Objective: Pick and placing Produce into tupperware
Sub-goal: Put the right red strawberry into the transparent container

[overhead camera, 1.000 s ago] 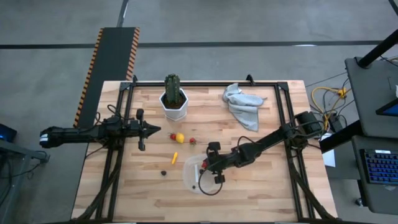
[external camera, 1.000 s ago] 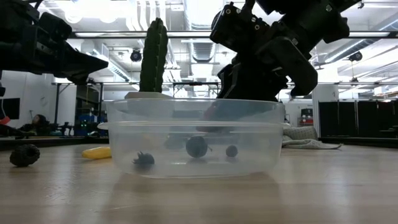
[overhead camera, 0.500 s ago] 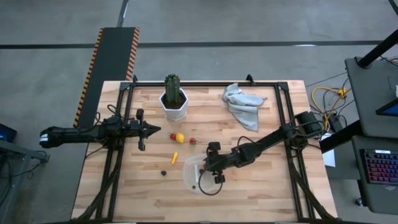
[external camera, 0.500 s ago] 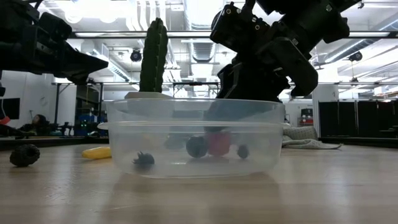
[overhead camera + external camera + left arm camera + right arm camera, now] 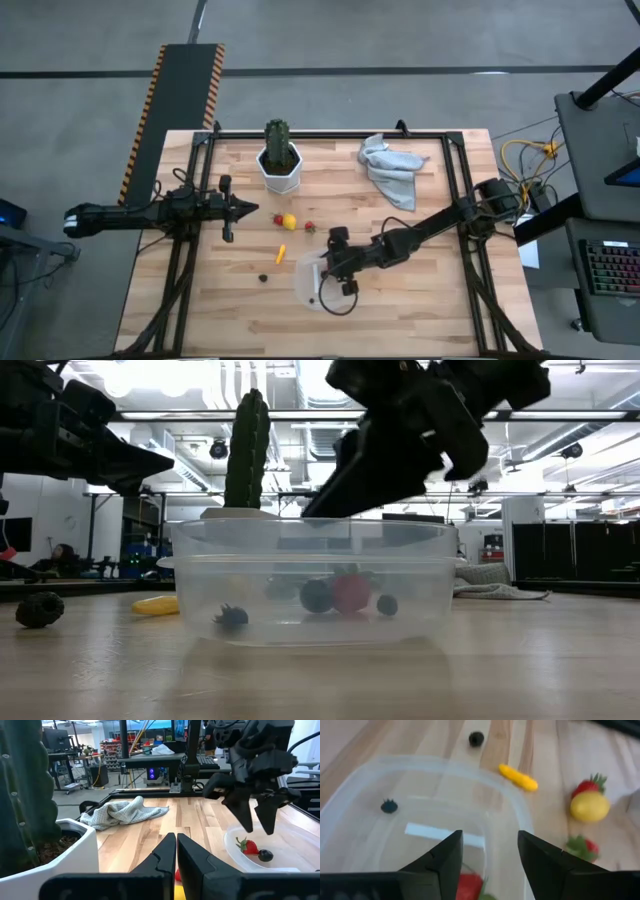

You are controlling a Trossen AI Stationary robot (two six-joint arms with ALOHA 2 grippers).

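While the right gripper (image 5: pixel 334 268) hangs just above the tupperware (image 5: pixel 308 284), its jaws stand well apart and hold nothing; a red strawberry (image 5: pixel 350 593) lies on the container floor beside two dark berries (image 5: pixel 316 596), with a third berry (image 5: pixel 231 616) apart from them. I judge that one drop-off is finished and the step in hand is the change from placing to the next pick.

On the desk (image 5: pixel 420 300), taking the tupperware as the centre of the clock, the rest of the produce waits between ten and twelve o'clock: an orange sliver (image 5: pixel 281 253) near it, a yellow lemon (image 5: pixel 289 221) touching a small red piece (image 5: pixel 278 218), and another strawberry (image 5: pixel 310 227) at about twelve. One dark berry (image 5: pixel 263 278) sits at nine o'clock. The next move probably calls for lifting clear of the rim and then going to the nearest piece, keeping the jaws wide for a small, rolling target.

The left gripper (image 5: pixel 175 855) waits over the desk at about ten o'clock, its jaws nearly closed and empty, pointing toward the lemon.

From above, the right arm covers much of the container, so its contents cannot be counted there. The cactus (image 5: pixel 277 141) in its white pot (image 5: pixel 281 176) and a grey cloth (image 5: pixel 390 165) stand well apart from the work.
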